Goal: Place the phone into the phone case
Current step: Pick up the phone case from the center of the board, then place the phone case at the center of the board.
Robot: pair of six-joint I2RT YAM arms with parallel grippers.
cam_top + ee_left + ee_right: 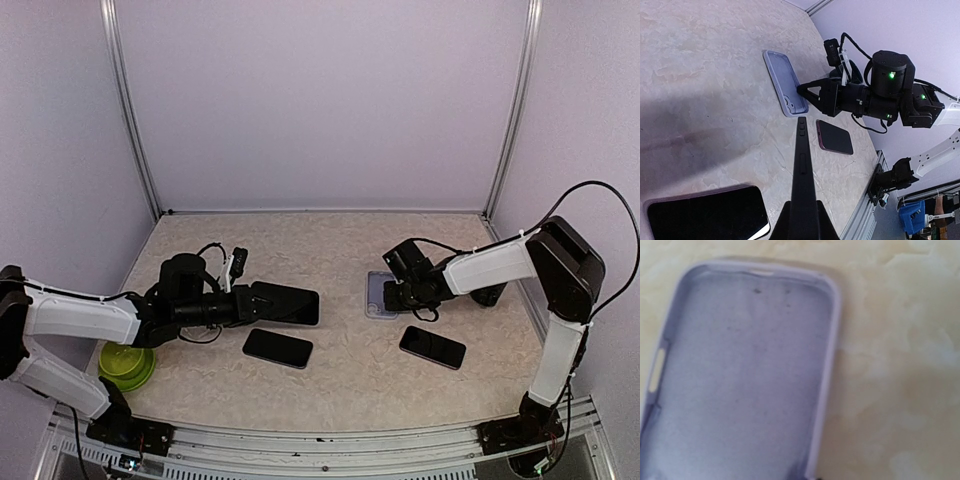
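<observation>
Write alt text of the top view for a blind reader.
The left claw holds a dark phone; the right claw is at the lilac case. A second phone and a third phone lie flat nearby, a green bowl far left.

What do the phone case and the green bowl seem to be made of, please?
Phone case: probably soft silicone or rubbery plastic, matte lilac, judging by its rounded lip and the dust specks clinging inside. Green bowl: likely hard plastic, smooth and slightly shiny, though it is partly hidden, so uncertain.

Open tabletop (330, 245) stretches behind the arms; nearer, a loose phone (278, 347), a second phone (432, 346) and a green bowl (127, 364) obstruct, the right gripper (390, 297) crowding the case (374, 285).
</observation>
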